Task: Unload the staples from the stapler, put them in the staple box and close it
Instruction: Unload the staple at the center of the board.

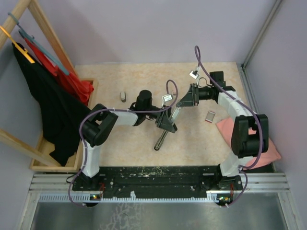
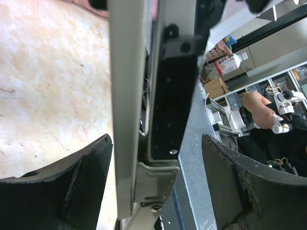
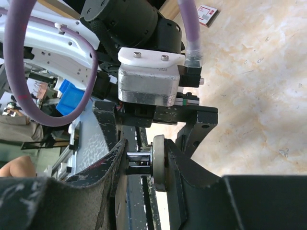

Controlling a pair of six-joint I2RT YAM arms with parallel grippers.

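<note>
**Top external view: both of your grippers meet at the stapler mid-table**

From above you see the stapler (image 1: 162, 136) near the middle of the table (image 1: 124, 139). It is long and thin, with a black bar running towards the arm bases and a pale silver rail angling up and away towards the right arm. You cannot make out the staples in any view, as they are too small or hidden in the rail.

Your left gripper (image 1: 166, 123) sits over the stapler's black middle and your right gripper (image 1: 185, 102) is at the far end of the silver rail. This view does not show how either pair of fingers stands.

The left wrist camera shows that for your left gripper (image 2: 156, 143). Its fingers (image 2: 62, 187) are spread wide, with the grey rail and black body of the stapler (image 2: 127, 96) passing between them. You cannot tell whether either pad touches it.

The right wrist camera shows your right gripper (image 3: 146, 160) closed on the stapler (image 3: 158, 165), pinching a small silver disc on a short pin.

The top view shows the rest best:
- A small red-and-white box (image 1: 209, 116) lies just beside the right arm. The right wrist camera also catches a box like it at its top edge.
- A pink cloth (image 1: 271, 148) lies at the table's right edge.
- A small grey object (image 1: 123, 96) sits to the left, well apart from the stapler.
</note>
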